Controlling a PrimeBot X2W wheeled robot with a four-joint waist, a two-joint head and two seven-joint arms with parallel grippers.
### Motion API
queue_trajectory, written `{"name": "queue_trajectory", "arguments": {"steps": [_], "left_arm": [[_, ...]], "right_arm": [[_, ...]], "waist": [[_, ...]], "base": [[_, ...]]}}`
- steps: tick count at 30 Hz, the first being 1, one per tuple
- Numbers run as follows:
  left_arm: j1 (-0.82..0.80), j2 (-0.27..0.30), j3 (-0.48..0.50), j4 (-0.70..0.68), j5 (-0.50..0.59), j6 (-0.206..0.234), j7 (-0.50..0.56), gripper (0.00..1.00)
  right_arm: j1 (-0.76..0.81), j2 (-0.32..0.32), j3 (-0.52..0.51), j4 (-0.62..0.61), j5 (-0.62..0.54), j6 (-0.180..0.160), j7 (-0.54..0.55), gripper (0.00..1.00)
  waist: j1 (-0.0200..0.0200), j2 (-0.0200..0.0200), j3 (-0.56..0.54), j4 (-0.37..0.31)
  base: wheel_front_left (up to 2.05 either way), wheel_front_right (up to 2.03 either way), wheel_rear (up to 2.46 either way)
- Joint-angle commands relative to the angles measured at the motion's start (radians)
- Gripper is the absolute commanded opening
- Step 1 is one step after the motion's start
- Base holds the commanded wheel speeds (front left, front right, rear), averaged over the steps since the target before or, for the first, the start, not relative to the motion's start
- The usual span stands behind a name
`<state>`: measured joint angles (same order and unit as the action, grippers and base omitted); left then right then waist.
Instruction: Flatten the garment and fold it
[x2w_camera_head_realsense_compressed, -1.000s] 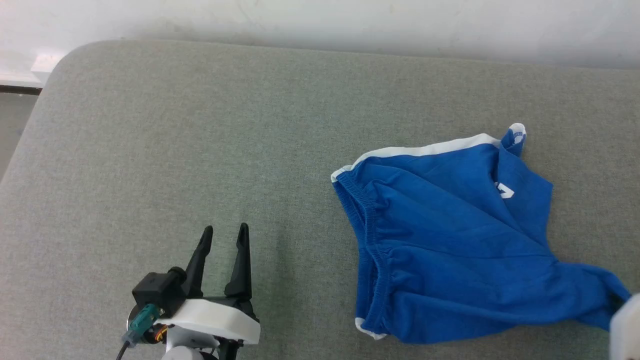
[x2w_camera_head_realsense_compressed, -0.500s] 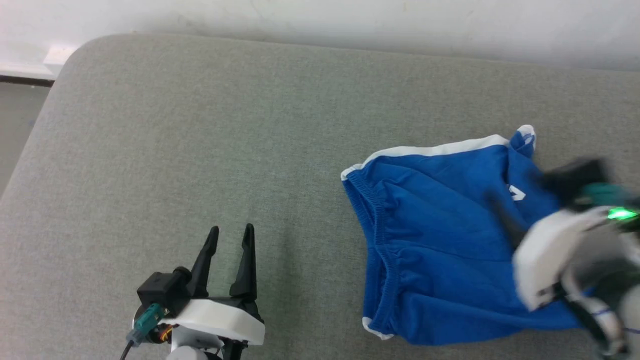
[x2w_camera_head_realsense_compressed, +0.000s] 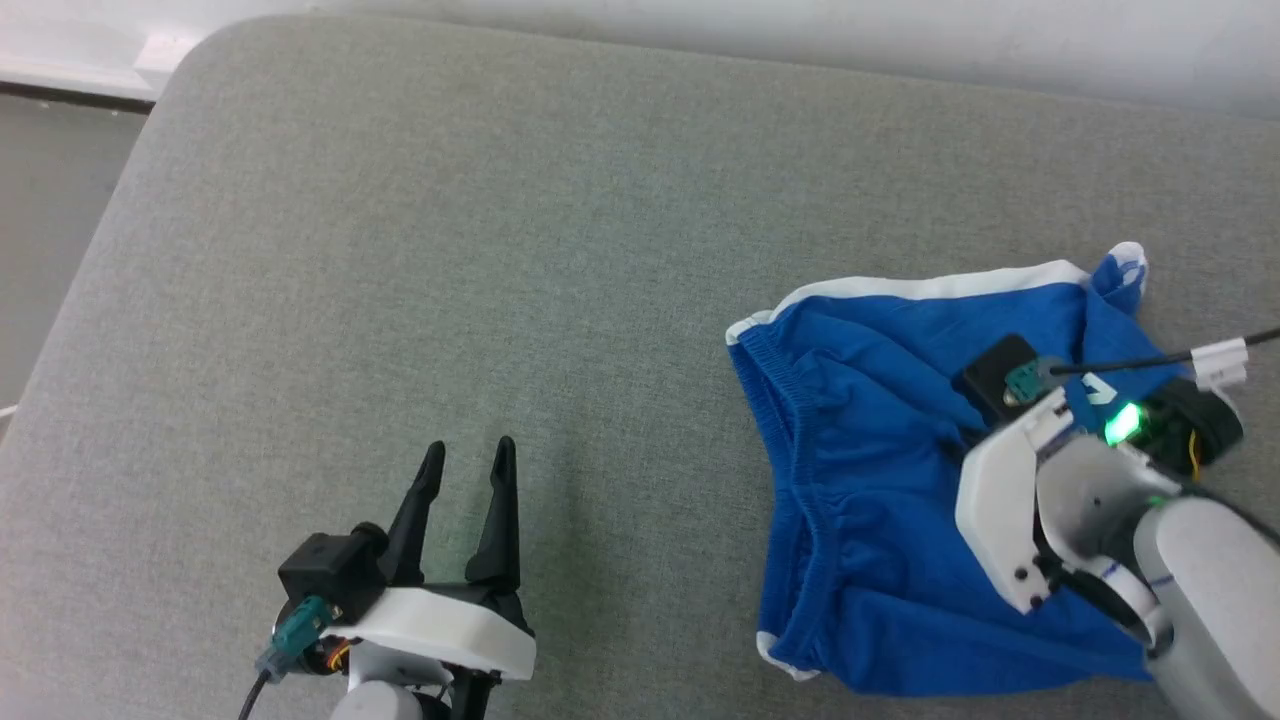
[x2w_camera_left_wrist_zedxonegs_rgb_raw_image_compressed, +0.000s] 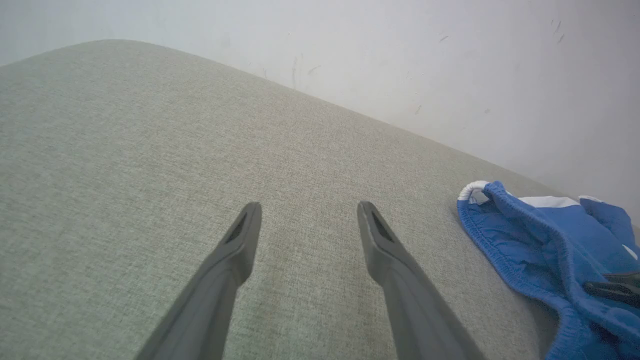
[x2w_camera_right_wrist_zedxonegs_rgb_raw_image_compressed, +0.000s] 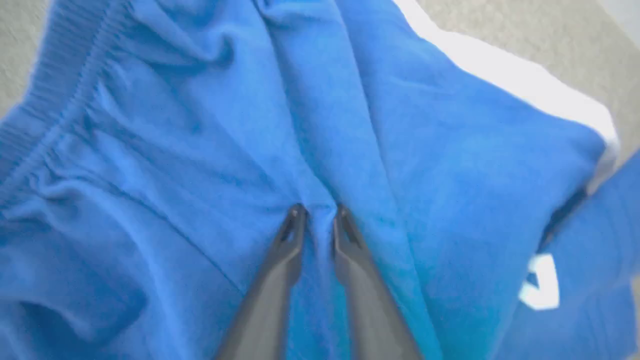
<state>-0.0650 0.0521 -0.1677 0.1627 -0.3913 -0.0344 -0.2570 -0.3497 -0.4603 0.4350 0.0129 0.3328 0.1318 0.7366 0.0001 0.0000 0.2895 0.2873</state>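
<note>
The garment (x2w_camera_head_realsense_compressed: 870, 480) is lying crumpled on the right side of the bench (x2w_camera_head_realsense_compressed: 500, 250), well away from its far left corner. Its waistband (x2w_camera_head_realsense_compressed: 790, 400) is facing the bench's left edge and one white stripe (x2w_camera_head_realsense_compressed: 930, 288) is running along the side nearest the far edge.

The right tool (x2w_camera_right_wrist_zedxonegs_rgb_raw_image_compressed: 320, 210) is pressing down into the middle of the blue cloth, with its fingers standing narrowly apart and a raised ridge of fabric sitting between them. The wrist view is blurred, so I cannot tell whether that ridge is clamped or only lying loosely in the gap. The left tool (x2w_camera_head_realsense_compressed: 470, 448) is hanging released and empty over bare bench, well apart from the garment.

The main risk is coming from where the right tool is biting.

- **Wrong hold:** A pinch in the middle, not at a hem or the waistband, is likely taking both layers at once. Any lift is then bunching the shorts further instead of spreading them.
- **Sliding:** With nothing pinning the waistband, a sideways pull is probably dragging the whole garment towards the bench's right edge.
- **Slipping:** A thin fold may be slipping out of a half-set grip.
- **Snagging:** Fingertips pressed this low may be catching the bench's own cover.
</note>
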Motion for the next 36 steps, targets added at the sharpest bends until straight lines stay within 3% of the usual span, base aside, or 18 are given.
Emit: {"name": "queue_trajectory", "arguments": {"steps": [1, 11, 18, 19, 20, 21, 24, 28, 32, 36], "left_arm": [[-0.018, -0.001, -0.001, 0.001, -0.009, -0.004, -0.005, 1.0], [-0.055, -0.002, -0.031, 0.006, -0.03, -0.006, -0.005, 1.0], [-0.077, -0.002, -0.055, 0.02, -0.046, -0.008, -0.005, 1.0], [-0.079, -0.002, -0.057, 0.021, -0.048, -0.008, -0.005, 1.0], [-0.08, -0.002, -0.06, 0.024, -0.049, -0.007, -0.005, 1.0], [-0.082, -0.002, -0.063, 0.026, -0.051, -0.006, -0.005, 1.0], [-0.082, -0.002, -0.069, 0.032, -0.054, -0.003, -0.005, 1.0], [-0.067, -0.002, -0.066, 0.04, -0.045, 0.002, -0.005, 1.0], [-0.04, -0.002, -0.057, 0.046, -0.035, 0.002, -0.005, 1.0], [-0.017, -0.002, -0.055, 0.042, -0.032, 0.005, -0.005, 1.0]], "right_arm": [[-0.051, -0.012, 0.023, 0.012, -0.002, -0.001, -0.04, 0.0], [-0.335, -0.012, 0.138, 0.11, -0.021, -0.001, -0.174, 0.0], [-0.489, 0.067, 0.195, 0.387, -0.088, -0.001, -0.347, 0.0], [-0.497, 0.082, 0.196, 0.435, -0.097, -0.001, -0.368, 0.19], [-0.5, 0.096, 0.205, 0.48, -0.103, -0.001, -0.383, 0.55], [-0.504, 0.108, 0.213, 0.519, -0.106, -0.001, -0.399, 1.0], [-0.514, 0.144, 0.226, 0.585, -0.094, -0.001, -0.459, 1.0], [-0.516, 0.164, 0.261, 0.567, -0.034, -0.001, -0.497, 1.0], [-0.464, 0.128, 0.307, 0.448, 0.094, -0.001, -0.414, 1.0], [-0.367, 0.028, 0.322, 0.274, 0.195, -0.001, -0.252, 1.0]], "waist": [[-0.0001, 0.0, 0.014, 0.009], [-0.0001, 0.0, 0.049, 0.033], [-0.0001, 0.0, 0.076, 0.056], [-0.0001, 0.0, 0.078, 0.058], [-0.0001, 0.0, 0.078, 0.059], [-0.0001, 0.0, 0.077, 0.06], [-0.0001, 0.0, 0.066, 0.055], [-0.0001, 0.0, 0.028, 0.036], [-0.0001, 0.0, -0.021, 0.015], [-0.0001, 0.0, -0.05, 0.002]], "base": [[0.0, 0.0, 0.0], [0.0, 0.0, 0.0], [0.0, 0.0, 0.0], [0.0, 0.0, 0.0], [0.0, 0.0, 0.0], [0.0, 0.0, 0.0], [0.0, 0.0, 0.0], [0.0, 0.0, 0.0], [0.0, 0.0, 0.0], [0.0, 0.0, 0.0]]}}
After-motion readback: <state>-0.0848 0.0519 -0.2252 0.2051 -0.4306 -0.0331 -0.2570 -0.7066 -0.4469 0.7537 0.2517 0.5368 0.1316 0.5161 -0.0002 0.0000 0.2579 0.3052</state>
